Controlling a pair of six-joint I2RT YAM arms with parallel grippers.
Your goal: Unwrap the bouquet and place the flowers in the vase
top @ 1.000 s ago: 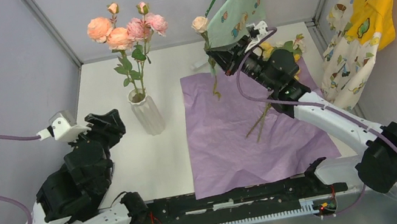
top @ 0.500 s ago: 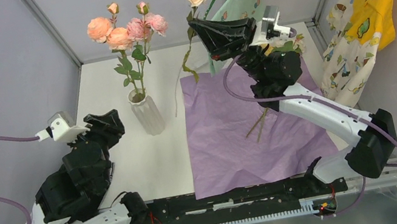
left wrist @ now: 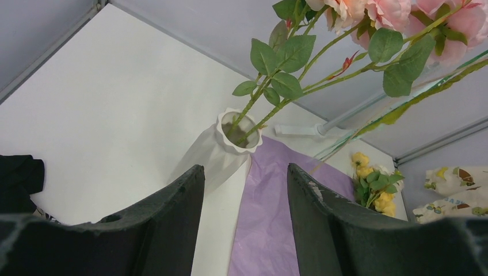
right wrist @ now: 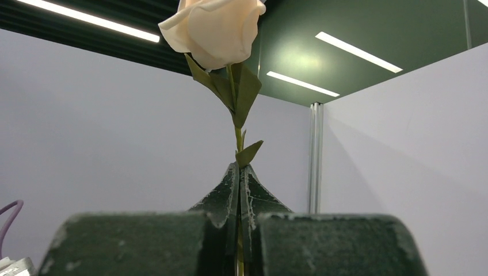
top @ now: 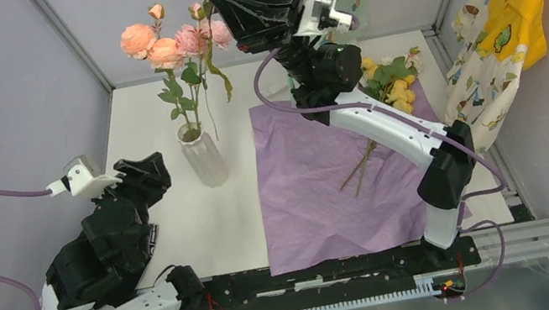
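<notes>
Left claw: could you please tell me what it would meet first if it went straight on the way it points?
Probably the vase: it stands almost dead ahead of the open left claw, with the purple paper just to its right. Depth is unclear, so this is a guess.

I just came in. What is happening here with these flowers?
The right gripper is shut on the stem of a cream-white rose and holds it high, close to the pink and peach roses standing in the tall white ribbed vase. The left gripper is open and empty, low at the left, facing the vase. The purple wrapping paper lies spread flat, and a spray of yellow roses lies at its far right edge, not yet in the vase.
</notes>
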